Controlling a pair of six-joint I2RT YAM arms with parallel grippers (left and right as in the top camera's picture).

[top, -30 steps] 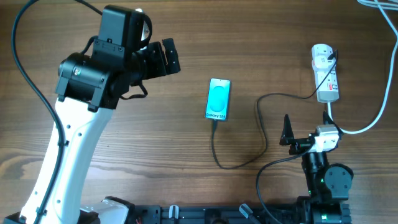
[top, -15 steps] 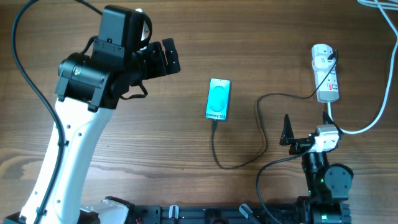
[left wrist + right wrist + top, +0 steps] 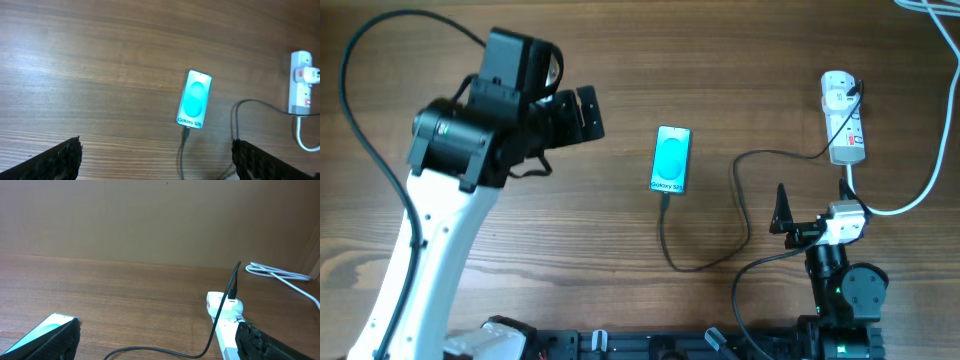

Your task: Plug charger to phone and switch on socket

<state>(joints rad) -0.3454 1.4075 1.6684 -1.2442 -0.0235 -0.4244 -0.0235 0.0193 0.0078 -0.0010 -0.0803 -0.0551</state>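
The phone (image 3: 671, 159) lies flat mid-table with its cyan screen lit; it also shows in the left wrist view (image 3: 194, 99) and at the lower left of the right wrist view (image 3: 42, 332). The charger's thin black cable (image 3: 744, 205) has its tip in the phone's near short edge, and its black plug sits in the white socket (image 3: 843, 118) at the back right. The cable (image 3: 235, 117) and socket (image 3: 301, 82) show in the left wrist view. My left gripper (image 3: 582, 108) is open and empty, raised left of the phone. My right gripper (image 3: 781, 213) is open and empty near the front.
The socket's white cord (image 3: 920, 190) curves off to the right edge and loops at the back right (image 3: 277, 272). The right arm's base (image 3: 840, 290) stands at the front right. The left arm (image 3: 440, 200) spans the left side.
My left arm has shifted a little to the front. The right arm, phone, cable and socket have not moved.
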